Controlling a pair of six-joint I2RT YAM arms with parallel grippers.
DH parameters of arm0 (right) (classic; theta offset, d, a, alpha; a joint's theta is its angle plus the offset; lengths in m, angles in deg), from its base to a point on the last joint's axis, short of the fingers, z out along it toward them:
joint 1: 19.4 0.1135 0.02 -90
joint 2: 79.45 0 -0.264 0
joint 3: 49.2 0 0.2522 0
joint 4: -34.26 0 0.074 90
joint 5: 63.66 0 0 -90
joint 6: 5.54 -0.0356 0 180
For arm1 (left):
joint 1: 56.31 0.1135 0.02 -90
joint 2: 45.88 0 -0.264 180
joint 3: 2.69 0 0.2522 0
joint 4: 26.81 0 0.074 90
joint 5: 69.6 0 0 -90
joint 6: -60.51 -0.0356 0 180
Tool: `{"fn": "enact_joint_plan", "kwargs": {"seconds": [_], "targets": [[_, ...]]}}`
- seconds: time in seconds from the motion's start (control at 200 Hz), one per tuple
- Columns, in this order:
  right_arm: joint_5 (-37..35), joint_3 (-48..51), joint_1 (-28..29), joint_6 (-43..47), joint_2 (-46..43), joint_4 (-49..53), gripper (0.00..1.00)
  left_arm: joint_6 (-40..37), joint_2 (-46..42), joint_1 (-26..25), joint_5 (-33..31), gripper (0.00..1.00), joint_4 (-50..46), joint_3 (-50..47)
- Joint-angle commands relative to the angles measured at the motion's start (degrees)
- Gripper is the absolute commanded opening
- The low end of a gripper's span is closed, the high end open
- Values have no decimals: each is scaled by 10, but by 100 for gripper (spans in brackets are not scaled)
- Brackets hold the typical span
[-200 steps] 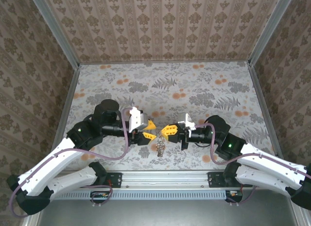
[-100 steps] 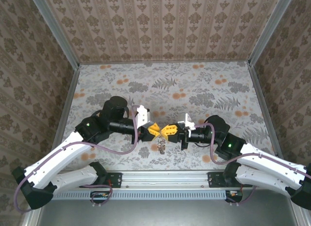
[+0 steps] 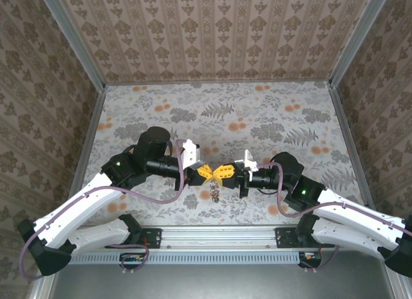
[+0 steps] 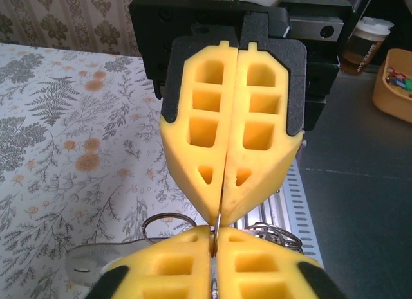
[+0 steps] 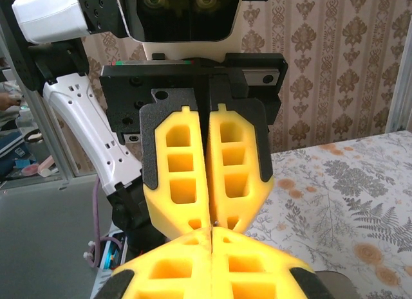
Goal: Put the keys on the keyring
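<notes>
My two grippers meet tip to tip above the near middle of the table. The left gripper (image 3: 205, 172) and the right gripper (image 3: 223, 173) are both shut. In the left wrist view a thin dark wire of the keyring (image 4: 219, 223) runs edge-on between my left gripper's (image 4: 215, 241) pads and on up between the right gripper's (image 4: 221, 212) pads. More ring loops (image 4: 165, 220) stick out on either side. The keys (image 3: 212, 193) hang as a small silvery cluster just below the joined tips. A grey key blade (image 4: 87, 265) shows at lower left. In the right wrist view the right gripper (image 5: 211, 238) touches the left gripper (image 5: 211, 222).
The floral tabletop (image 3: 257, 119) stretches away behind the grippers, with patterned walls on three sides. An aluminium rail (image 3: 212, 238) runs along the near edge under the hanging keys. Off the table stand a paper cup (image 4: 365, 36) and an orange bin (image 4: 394, 87).
My left gripper has moved right to the right gripper's tips and closed from open onto the ring. The right gripper stayed shut and still, with the keys hanging below.
</notes>
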Motion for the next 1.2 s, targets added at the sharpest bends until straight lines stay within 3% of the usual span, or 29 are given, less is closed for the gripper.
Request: {"fn": "enact_joint_plan", "kwargs": {"seconds": [0.0, 0.15, 0.335, 0.415, 0.63, 0.81, 1.02, 1.195], "targets": [[12, -11, 2, 5, -1, -24, 0, -5, 0, 4, 6, 0, 33, 8], [-8, -12, 2, 6, -1, -15, 2, -8, -3, 5, 7, 0, 27, 7], [-78, -14, 1, 7, -34, 55, 73, -3, -9, 28, -52, 0, 13, -3], [-115, -7, 0, 9, -76, 103, 87, 6, -19, 44, -73, 0, 22, -17], [-246, 19, -13, -33, -158, 217, 91, 28, -29, 65, -103, 0, 31, -35], [-315, 3, -39, -67, -66, 261, 88, 83, -64, 84, -165, 0, 62, -78], [-276, 3, -78, -155, 26, 329, 81, 124, -123, 116, -206, 0, 63, -118], [-272, 46, -75, -205, 31, 348, 76, 172, -141, 192, -242, 0, 60, -142]]}}
